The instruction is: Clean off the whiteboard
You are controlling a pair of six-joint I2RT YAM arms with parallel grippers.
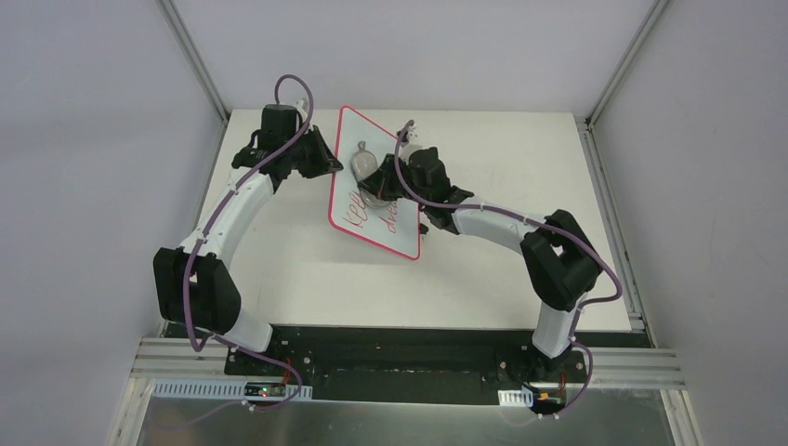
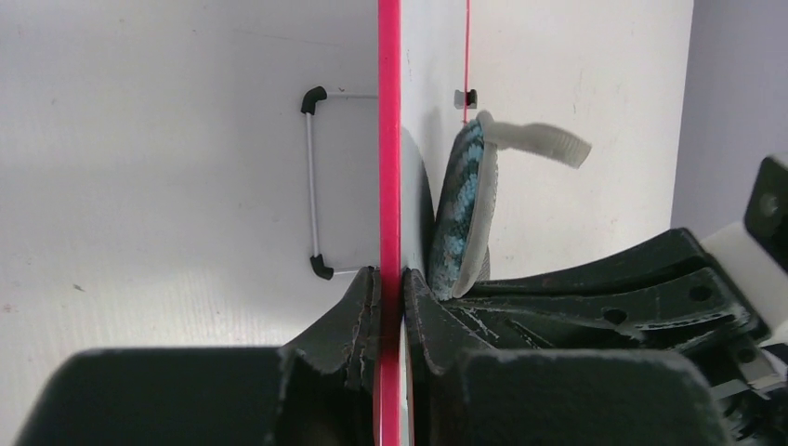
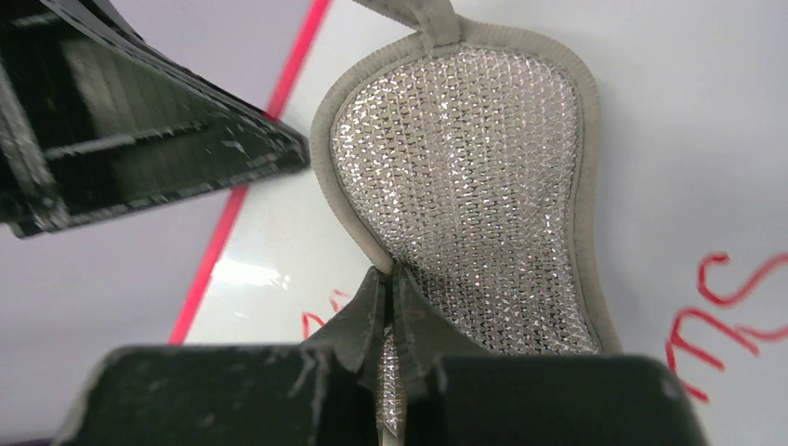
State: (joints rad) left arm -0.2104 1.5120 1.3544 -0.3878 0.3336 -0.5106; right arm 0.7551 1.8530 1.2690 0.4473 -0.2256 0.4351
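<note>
The whiteboard [image 1: 387,238], white with a thin pink-red frame, stands tilted up on the table in the top view, with red handwriting [image 1: 358,215] on its lower part. My left gripper [image 1: 333,165] is shut on the board's left edge; in the left wrist view its jaws [image 2: 390,279] clamp the pink frame [image 2: 388,139]. My right gripper [image 1: 386,181] is shut on a silver-mesh scrubbing pad [image 3: 474,186] with a grey border and holds it at an angle to the board's face [image 3: 669,139]. The pad's blue side [image 2: 465,214] faces the board. Red strokes [image 3: 725,307] show beside the pad.
The board's wire stand with black feet [image 2: 314,181] sticks out behind it. The white table [image 1: 279,269] is bounded by aluminium rails [image 1: 200,60] and grey walls. My left gripper's black fingers [image 3: 158,139] sit close to the pad in the right wrist view.
</note>
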